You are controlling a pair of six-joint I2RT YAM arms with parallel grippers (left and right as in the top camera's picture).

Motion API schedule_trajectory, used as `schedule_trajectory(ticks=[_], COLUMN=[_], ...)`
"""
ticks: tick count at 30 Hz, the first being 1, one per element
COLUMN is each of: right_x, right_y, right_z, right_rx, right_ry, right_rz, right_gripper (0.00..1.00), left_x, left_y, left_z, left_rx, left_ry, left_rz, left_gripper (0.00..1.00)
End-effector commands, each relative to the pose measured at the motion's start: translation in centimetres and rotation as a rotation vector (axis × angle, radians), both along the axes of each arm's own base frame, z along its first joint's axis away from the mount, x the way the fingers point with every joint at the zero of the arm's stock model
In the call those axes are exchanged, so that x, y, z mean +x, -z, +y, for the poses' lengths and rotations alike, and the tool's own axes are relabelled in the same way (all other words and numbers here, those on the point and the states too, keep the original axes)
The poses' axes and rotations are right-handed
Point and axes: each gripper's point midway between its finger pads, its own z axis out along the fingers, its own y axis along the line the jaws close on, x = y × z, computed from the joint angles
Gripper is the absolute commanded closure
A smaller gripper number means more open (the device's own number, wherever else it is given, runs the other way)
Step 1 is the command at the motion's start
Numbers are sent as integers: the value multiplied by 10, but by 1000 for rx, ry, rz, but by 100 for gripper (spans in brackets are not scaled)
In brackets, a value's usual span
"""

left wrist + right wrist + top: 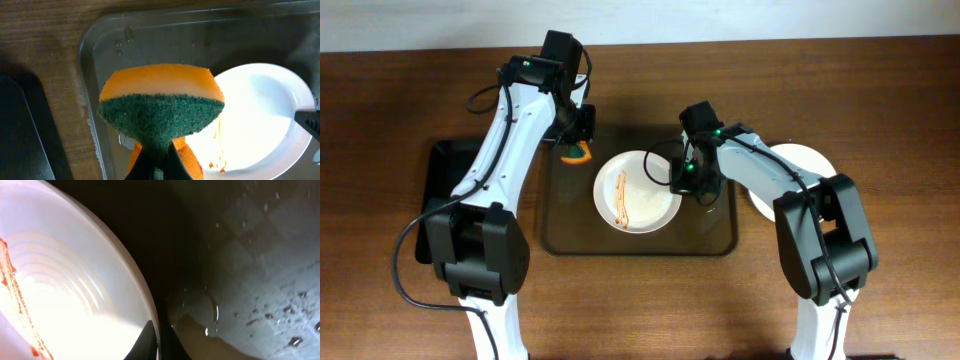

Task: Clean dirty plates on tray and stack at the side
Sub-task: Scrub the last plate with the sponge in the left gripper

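A white plate (638, 190) with an orange-red sauce streak lies in the translucent tray (710, 240). My right gripper (688, 178) is shut on this plate's right rim; the right wrist view shows the rim (145, 300) pinched between its fingers (159, 342). My left gripper (576, 135) is shut on an orange and green sponge (577, 151) at the tray's back left corner. In the left wrist view the sponge (162, 110) hangs over the tray floor, left of the plate (260, 115). Clean white plates (802, 165) sit on the table right of the tray, partly hidden by my right arm.
A smaller black tray (445, 190) lies left of the translucent tray, under my left arm. Water drops spot the tray floor (270, 280).
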Motion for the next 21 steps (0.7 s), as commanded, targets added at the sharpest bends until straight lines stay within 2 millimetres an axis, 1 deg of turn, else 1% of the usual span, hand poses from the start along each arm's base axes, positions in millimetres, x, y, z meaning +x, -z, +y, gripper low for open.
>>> schedule_trajectory(ticks=[1,3,4,5,7,11,12,13,14,16,17,18,20,21], right_x=[-21,-23,-22,-20,-13,-7,-6,-6,-6,-6,-6,-6,-6,-6], right_y=[31,31,31,31,32,34,34,34,34,34,34,34,34,34], right_z=[-15,-15,-15,-14,-12,-10,-9,-9,-9,-9,-9,-9,-9,-9], right_rx=[-74,-76,-75,-73,-60,-45,-44,-43,-43,-43,-43,-43,-43,-43], right_ry=[107,107,107,107,108,94,94,94,94,94,94,94,94,94], right_rz=[124,129,126,119,89,51,48,46,45,45,46,46,46,46], right_gripper=[74,76,84,96,96,96,96,96,96,96,96,96,96,96], left_x=[3,3,3,2,-5,-16,-17,-18,-17,-14,-14,-15,-20,-25], left_y=[-6,-6,-6,-4,5,26,37,43,54,78,93,114,137,146], left_z=[1,1,1,-3,-18,-32,-37,-40,-47,-55,-56,-56,-55,-58], left_rx=[-3,-3,-6,-25,-106,-164,-159,-158,-153,-146,-140,-135,-133,-149], left_ry=[-13,-13,-12,-8,31,132,173,193,232,254,253,249,245,243], left_rz=[-19,-18,-17,-8,46,130,148,157,165,185,208,244,291,321], left_gripper=[100,100,100,100,100,100,100,100,100,100,100,100,100,100])
